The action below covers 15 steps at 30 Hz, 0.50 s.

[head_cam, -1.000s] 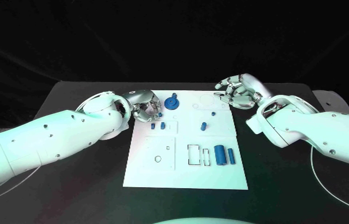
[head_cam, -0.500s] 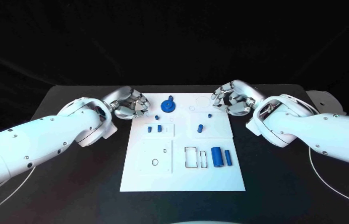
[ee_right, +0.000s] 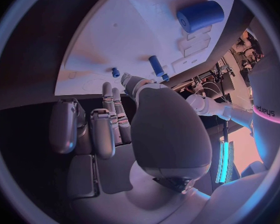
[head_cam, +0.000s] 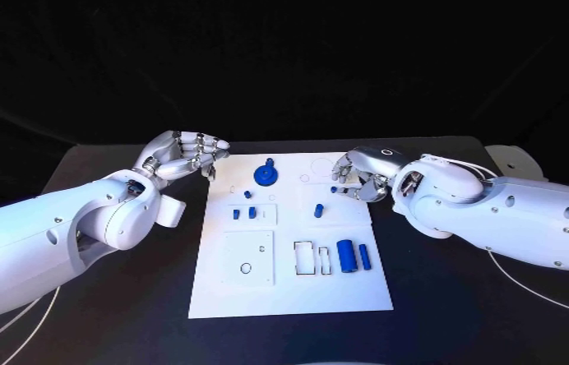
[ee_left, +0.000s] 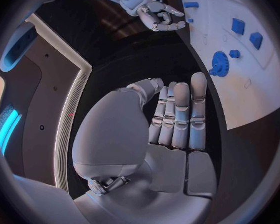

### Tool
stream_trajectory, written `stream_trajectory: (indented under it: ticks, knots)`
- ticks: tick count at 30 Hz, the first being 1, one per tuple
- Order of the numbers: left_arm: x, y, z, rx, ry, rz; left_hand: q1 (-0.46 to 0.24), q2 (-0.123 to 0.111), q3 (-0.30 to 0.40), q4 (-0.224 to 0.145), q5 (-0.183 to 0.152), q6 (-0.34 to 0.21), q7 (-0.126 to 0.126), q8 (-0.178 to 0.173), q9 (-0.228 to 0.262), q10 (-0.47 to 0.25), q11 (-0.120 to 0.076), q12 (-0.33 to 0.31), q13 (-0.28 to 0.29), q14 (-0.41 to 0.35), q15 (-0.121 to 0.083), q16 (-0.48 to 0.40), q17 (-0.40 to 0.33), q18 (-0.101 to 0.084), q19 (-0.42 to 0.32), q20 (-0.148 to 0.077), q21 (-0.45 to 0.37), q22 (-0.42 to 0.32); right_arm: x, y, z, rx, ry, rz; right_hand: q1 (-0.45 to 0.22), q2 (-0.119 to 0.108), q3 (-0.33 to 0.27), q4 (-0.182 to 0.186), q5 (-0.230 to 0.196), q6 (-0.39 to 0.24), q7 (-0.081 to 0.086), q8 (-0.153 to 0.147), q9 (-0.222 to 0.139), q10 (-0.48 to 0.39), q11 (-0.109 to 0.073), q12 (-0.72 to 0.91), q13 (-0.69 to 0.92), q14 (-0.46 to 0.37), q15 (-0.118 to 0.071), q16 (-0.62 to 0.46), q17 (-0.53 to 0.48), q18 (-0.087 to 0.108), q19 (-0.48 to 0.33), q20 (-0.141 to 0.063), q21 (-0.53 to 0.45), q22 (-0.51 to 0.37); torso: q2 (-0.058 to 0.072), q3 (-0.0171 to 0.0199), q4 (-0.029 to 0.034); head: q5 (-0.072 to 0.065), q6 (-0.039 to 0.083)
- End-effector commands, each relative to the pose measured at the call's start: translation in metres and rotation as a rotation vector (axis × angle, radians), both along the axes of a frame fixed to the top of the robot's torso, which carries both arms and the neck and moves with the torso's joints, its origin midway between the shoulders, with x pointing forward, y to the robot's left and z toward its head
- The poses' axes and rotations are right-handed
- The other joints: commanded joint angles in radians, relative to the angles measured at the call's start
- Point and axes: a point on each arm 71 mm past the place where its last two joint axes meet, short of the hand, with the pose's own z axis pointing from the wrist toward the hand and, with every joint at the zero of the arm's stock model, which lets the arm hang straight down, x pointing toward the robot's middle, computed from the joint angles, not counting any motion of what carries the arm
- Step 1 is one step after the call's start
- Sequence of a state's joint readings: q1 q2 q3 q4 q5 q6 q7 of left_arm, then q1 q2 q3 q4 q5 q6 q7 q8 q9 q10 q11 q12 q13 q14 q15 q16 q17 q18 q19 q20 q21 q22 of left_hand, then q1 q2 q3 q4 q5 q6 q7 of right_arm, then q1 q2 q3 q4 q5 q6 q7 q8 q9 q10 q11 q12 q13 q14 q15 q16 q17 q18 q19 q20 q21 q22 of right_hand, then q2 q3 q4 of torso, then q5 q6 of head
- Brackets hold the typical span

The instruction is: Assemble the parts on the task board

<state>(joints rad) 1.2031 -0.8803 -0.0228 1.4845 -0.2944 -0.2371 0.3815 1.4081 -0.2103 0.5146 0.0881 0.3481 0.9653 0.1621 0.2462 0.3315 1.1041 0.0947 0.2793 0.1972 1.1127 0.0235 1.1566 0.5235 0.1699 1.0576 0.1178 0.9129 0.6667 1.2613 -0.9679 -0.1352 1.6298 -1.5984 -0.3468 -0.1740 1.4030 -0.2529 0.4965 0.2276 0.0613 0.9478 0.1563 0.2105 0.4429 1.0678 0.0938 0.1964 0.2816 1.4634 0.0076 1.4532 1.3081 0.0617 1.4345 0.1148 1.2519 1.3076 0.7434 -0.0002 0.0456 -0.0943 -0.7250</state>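
The white task board (head_cam: 290,287) lies in the middle of the black table. A blue gear (head_cam: 265,174) sits near its far edge, with small blue parts (head_cam: 243,213) just in front of it. A thick blue cylinder (head_cam: 345,255) and a thin one (head_cam: 364,256) lie at the near right. My left hand (head_cam: 180,155) hovers off the board's far left corner, fingers straight and together, holding nothing; the left wrist view shows its empty palm (ee_left: 171,119) and the gear (ee_left: 219,63). My right hand (head_cam: 359,176) hangs over the board's far right edge, fingers loosely bent and empty, beside a small blue peg (head_cam: 341,189).
A blue peg (head_cam: 318,210) stands mid-board. Outlined recesses (head_cam: 307,258) lie left of the cylinders, and a square plate with a hole (head_cam: 247,258) sits at the near left. In the right wrist view the thick cylinder (ee_right: 200,16) and a peg (ee_right: 156,65) lie beyond my fingers (ee_right: 112,109).
My left hand has drawn back from the gear to the board's far left corner and straightened its fingers. My right hand has come closer, over the board's right edge.
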Motion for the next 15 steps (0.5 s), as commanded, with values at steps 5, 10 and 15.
stream_trajectory:
  ticks: [5,10,15]
  knots:
    - [-0.006,-0.002,0.006,-0.180,0.015,-0.012,0.002,0.005,-0.007,-0.005,-0.001,-0.003,0.000,-0.002,-0.002,0.010,-0.002,0.008,0.003,-0.004,-0.005,-0.004,-0.003,0.016,0.001,-0.008,-0.007,-0.002,0.002,0.008,-0.006,-0.145,-0.047,0.002,0.011,-0.004,0.002,-0.006,0.012,0.010,0.003,-0.009,-0.003,0.011,0.002,-0.011,-0.013,0.060,0.008,0.008,0.097,0.004,0.012,-0.001,0.013,0.077,0.001,-0.0017,0.0003,-0.004,-0.002]
    - [-0.008,-0.001,0.006,-0.184,0.014,-0.007,0.002,0.005,-0.008,-0.006,-0.001,-0.005,0.001,-0.004,-0.003,0.008,-0.002,0.009,0.003,-0.004,-0.005,-0.004,-0.003,0.016,0.002,-0.009,-0.008,-0.003,0.003,0.013,-0.009,-0.152,-0.051,0.008,0.019,0.002,0.015,-0.010,0.036,0.018,0.003,-0.012,-0.005,0.021,0.002,-0.019,-0.027,0.062,0.009,0.012,0.102,0.002,0.016,-0.001,0.023,0.085,0.001,-0.0022,0.0002,-0.004,-0.002]
    - [-0.008,0.000,0.006,-0.184,0.016,-0.005,0.005,0.008,-0.008,-0.009,0.000,-0.008,0.002,-0.006,-0.004,0.005,-0.001,0.010,0.004,-0.004,-0.005,-0.003,-0.004,0.016,0.004,-0.009,-0.009,-0.004,0.003,0.017,-0.013,-0.157,-0.041,0.016,0.031,0.007,0.044,-0.022,0.066,0.038,-0.001,-0.011,-0.004,0.045,-0.002,-0.026,-0.044,0.067,0.006,0.021,0.114,-0.003,0.027,-0.004,0.048,0.102,0.002,-0.0016,-0.0007,-0.003,-0.003]
